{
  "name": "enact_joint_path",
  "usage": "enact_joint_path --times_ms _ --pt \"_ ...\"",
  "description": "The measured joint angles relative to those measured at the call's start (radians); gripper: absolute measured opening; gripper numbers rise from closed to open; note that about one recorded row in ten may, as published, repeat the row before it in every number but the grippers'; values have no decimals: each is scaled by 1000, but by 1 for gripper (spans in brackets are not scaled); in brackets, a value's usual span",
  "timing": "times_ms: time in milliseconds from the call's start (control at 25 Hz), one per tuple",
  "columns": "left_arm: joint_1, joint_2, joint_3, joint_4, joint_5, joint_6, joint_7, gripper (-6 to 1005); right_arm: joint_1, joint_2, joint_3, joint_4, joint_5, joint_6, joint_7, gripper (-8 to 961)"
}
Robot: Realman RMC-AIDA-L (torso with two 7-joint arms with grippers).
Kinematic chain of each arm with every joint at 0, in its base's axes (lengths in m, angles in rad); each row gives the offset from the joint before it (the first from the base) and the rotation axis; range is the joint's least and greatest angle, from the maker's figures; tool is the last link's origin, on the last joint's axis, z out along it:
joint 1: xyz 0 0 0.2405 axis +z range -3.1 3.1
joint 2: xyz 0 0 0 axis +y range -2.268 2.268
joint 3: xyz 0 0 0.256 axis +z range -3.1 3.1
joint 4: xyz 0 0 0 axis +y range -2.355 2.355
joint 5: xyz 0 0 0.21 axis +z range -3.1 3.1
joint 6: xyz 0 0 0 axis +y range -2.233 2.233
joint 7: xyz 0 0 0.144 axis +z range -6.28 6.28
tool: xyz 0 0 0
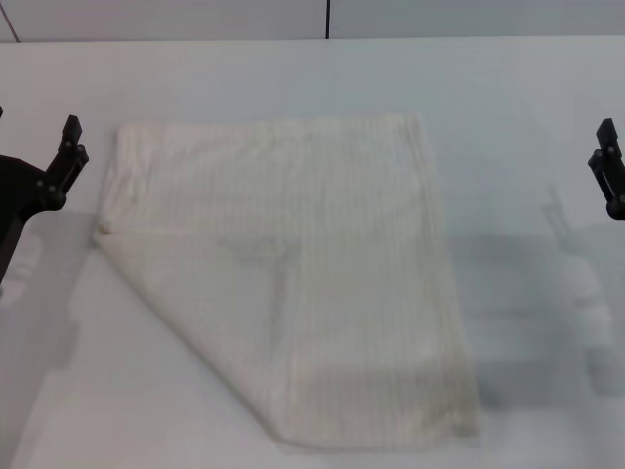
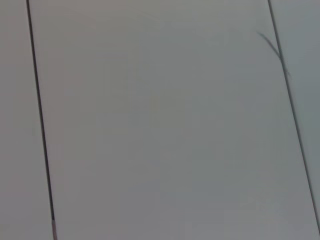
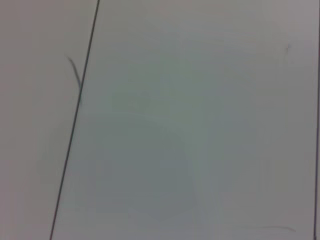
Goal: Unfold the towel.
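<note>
The cream-white towel (image 1: 293, 274) lies on the white table (image 1: 527, 117) in the head view. Its near left corner is folded over diagonally onto the rest. My left gripper (image 1: 70, 147) is raised at the left edge of the view, just left of the towel's far left corner and apart from it. My right gripper (image 1: 607, 161) is raised at the right edge, well away from the towel. Both wrist views show only pale panels with dark seams.
The table runs to a wall (image 1: 195, 18) at the back. Bare table surface lies on both sides of the towel and behind it. Shadows of the arms fall on the table at left and right.
</note>
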Motion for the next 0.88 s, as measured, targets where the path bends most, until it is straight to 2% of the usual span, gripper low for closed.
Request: enact_joint_path --times_ms 400,600,640,680,720,760,800,840,880 --pt "-10 0 13 -3 -1 -4 -9 848 1 -2 -19 -3 -1 0 3 747" --pt "-10 7 27 -59 1 -75 -14 848 -6 -13 -17 -98 1 -77 21 738" --pt "-5 11 31 -101 1 -126 -13 848 -10 -23 -11 -146 1 -115 21 736" --pt "27 28 33 -276 19 -310 -5 848 -17 -33 -2 -202 2 -151 14 734" --pt "41 39 35 -345 26 -383 -1 848 -38 -61 29 -339 3 -264 -23 732" --pt "41 39 35 -345 26 -383 -1 848 -38 -61 29 -339 3 -264 -23 731" --pt "51 48 38 -400 32 -437 1 848 -50 -78 54 -421 1 -354 -63 729" --pt "51 48 38 -400 32 -437 1 848 -64 -93 83 -507 -1 -449 -107 727" --pt "51 48 38 -400 32 -437 1 848 -74 -103 122 -587 -2 -548 -155 679"
